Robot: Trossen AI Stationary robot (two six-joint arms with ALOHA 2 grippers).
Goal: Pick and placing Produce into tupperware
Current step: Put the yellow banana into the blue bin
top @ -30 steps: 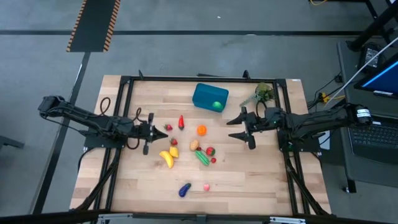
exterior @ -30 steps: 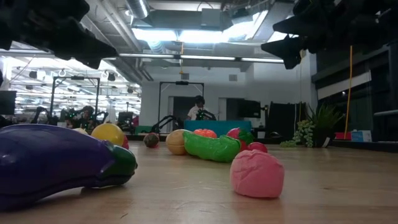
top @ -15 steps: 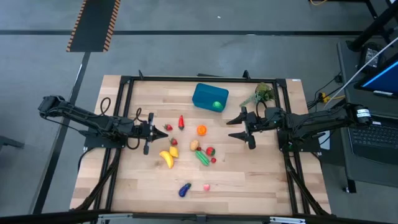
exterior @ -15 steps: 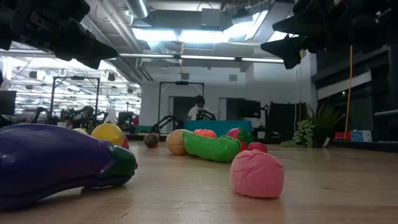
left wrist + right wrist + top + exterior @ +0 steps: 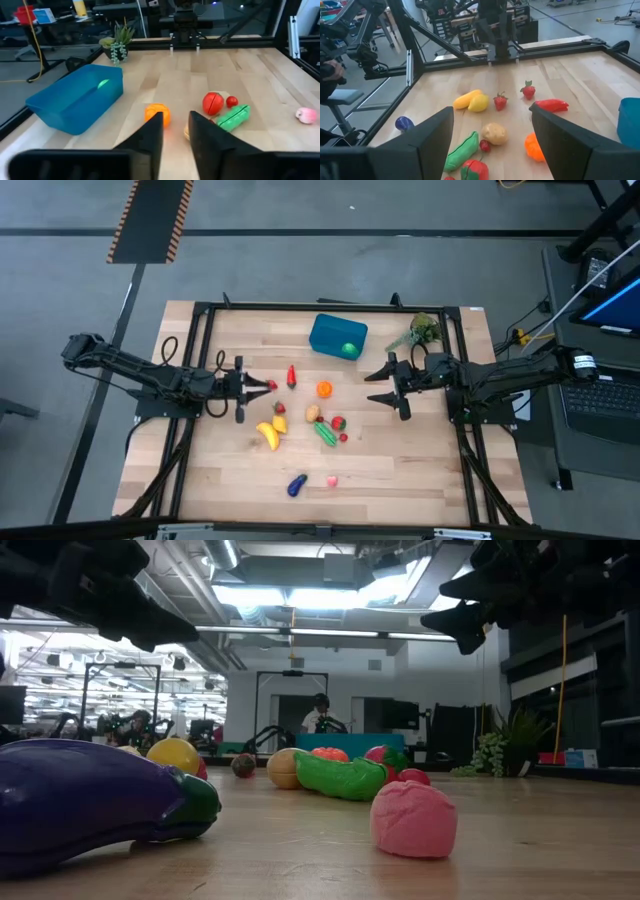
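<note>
The produce lies scattered in the table's middle: a strawberry, a red chili, an orange piece, a banana, a potato, a green pod, a tomato, an eggplant and a pink piece. The teal tupperware stands toward the far edge with a green piece inside. My left gripper hovers just left of the strawberry, open with a narrow gap. My right gripper hovers right of the orange piece, wide open.
A leafy green plant sprig lies right of the tupperware near the far right corner. A black frame borders the wooden tabletop. Bare wood shows along the near edge around the eggplant and the pink piece. People sit in the room beyond.
My left gripper has edged a little toward the table's right, closer to the strawberry. The produce and the tupperware have stayed where they were.
</note>
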